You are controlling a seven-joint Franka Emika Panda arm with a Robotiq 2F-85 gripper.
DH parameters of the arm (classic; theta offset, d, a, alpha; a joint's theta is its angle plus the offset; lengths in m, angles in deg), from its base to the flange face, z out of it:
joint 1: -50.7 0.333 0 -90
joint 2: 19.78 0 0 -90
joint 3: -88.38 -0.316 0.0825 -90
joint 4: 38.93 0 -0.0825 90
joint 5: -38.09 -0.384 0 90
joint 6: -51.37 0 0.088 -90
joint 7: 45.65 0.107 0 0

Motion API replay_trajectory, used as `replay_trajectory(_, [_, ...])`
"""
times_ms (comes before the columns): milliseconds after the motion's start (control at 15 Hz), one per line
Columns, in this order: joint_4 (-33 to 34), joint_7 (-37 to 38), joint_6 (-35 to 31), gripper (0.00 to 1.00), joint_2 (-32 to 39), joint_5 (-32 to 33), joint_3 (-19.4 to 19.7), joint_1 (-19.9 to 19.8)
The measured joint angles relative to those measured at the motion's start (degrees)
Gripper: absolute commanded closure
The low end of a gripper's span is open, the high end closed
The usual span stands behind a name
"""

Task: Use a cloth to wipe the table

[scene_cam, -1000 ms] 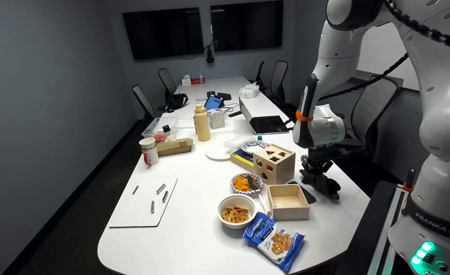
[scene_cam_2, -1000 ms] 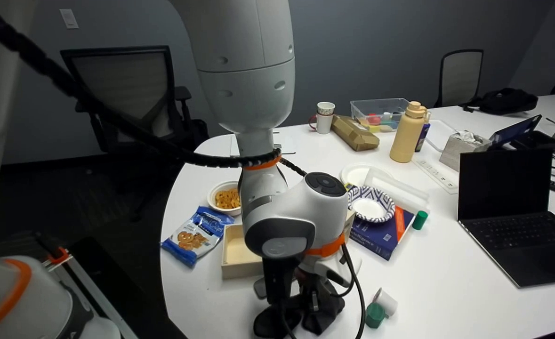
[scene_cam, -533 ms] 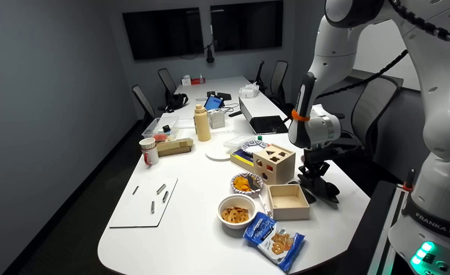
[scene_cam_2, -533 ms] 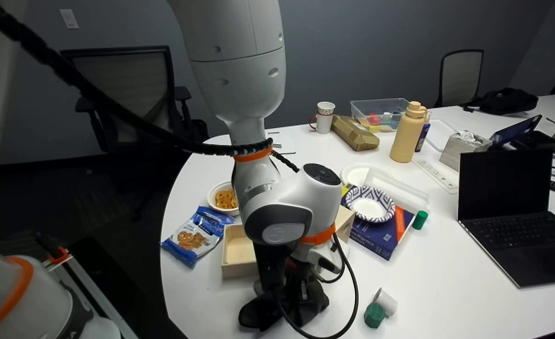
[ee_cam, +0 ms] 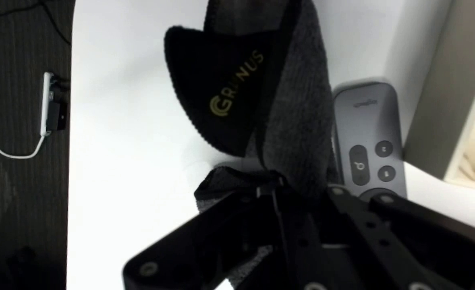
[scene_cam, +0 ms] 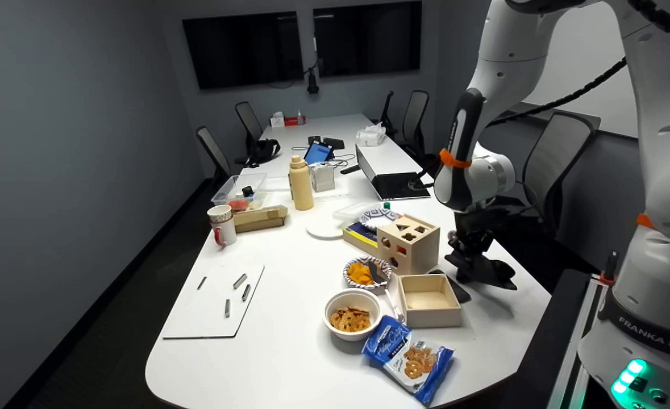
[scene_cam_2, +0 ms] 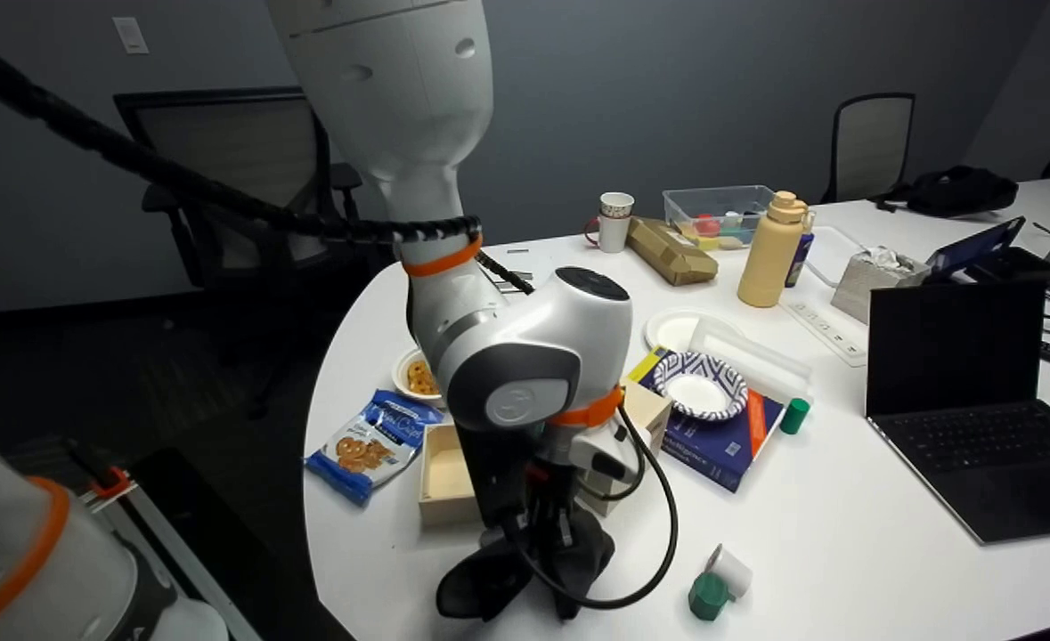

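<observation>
While hovering over white table (ee_cam: 128, 201), clamps dark yellow-lettered cloth (ee_cam: 295, 104) in gripper (ee_cam: 301, 193), near gray remote (ee_cam: 370, 129) and shallow wooden box (scene_cam: 432, 318).

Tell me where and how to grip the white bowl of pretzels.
Likely best: pinch the bowl by its rim from straight above, on the side away from the blue bag. It stands upright and open-topped, its pretzels leave the rim bare, and the bag crowds one side. The jaws hold the cloth, so set that down first.
</observation>
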Motion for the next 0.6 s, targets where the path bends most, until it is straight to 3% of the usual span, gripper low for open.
replay_trajectory(333, [-4.6, -0.2, 4.0, 0.98, -12.0, 4.9, -2.3, 3.3])
replay_trajectory(600, [-5.8, -5.2, 10.9, 0.98, -19.6, 1.9, -11.0, 4.0])
